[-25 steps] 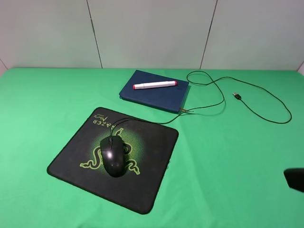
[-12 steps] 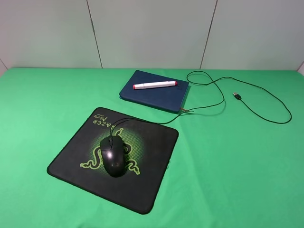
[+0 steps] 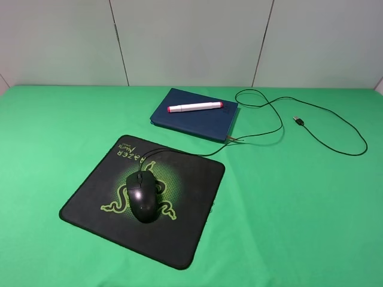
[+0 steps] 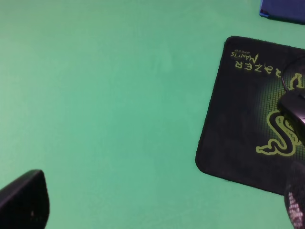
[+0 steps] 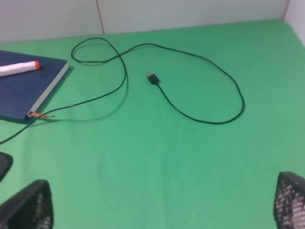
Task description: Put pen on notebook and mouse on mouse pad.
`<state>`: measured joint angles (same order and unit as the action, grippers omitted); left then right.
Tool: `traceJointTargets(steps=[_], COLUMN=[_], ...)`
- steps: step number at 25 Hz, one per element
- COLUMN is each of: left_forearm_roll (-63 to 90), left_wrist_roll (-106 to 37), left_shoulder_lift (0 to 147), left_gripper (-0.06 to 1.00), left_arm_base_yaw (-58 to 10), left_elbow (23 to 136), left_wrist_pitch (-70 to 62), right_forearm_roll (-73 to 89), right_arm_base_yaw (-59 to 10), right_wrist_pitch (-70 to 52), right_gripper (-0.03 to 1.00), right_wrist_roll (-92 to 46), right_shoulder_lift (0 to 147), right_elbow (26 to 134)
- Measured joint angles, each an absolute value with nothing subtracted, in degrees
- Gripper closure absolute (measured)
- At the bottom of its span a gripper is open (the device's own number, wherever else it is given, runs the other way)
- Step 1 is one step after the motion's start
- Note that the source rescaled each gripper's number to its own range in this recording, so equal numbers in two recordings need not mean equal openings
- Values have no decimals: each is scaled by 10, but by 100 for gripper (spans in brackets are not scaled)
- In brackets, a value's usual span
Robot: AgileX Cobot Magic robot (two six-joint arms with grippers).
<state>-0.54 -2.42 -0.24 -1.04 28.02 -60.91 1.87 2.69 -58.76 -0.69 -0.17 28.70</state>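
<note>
Both placements look done: pen (image 3: 195, 107) flat along the far half of notebook (image 3: 194, 114) at 12 o'clock of tabletop (image 3: 54, 137), at a slant to the cover's edge but unlikely to roll; mouse (image 3: 142, 197) centred on mouse pad (image 3: 142, 200) over the logo, cable (image 3: 269, 128) trailing out toward 2 o'clock, slack, USB plug (image 5: 152, 78) lying loose. Left tool (image 4: 157, 210) and right tool (image 5: 164, 202) each spread wide, gripping nothing, over bare green cloth, absent from the high view, so probably parked clear.
</note>
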Motion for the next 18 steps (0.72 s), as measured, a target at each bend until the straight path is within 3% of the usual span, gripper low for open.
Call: traceJointTargets(steps=[18], left_forearm_roll=[-5], left_wrist_roll=[-24], left_shoulder_lift=[-2], left_gripper=[-6], left_arm_base_yaw=[-10], left_elbow=[280], left_wrist_pitch=[-609], right_forearm_roll=[19], right_arm_base_yaw=[27], right_wrist_pitch=[-588], right_gripper=[-3], right_wrist_roll=[-8], right_shoulder_lift=[-2], right_elbow=[287])
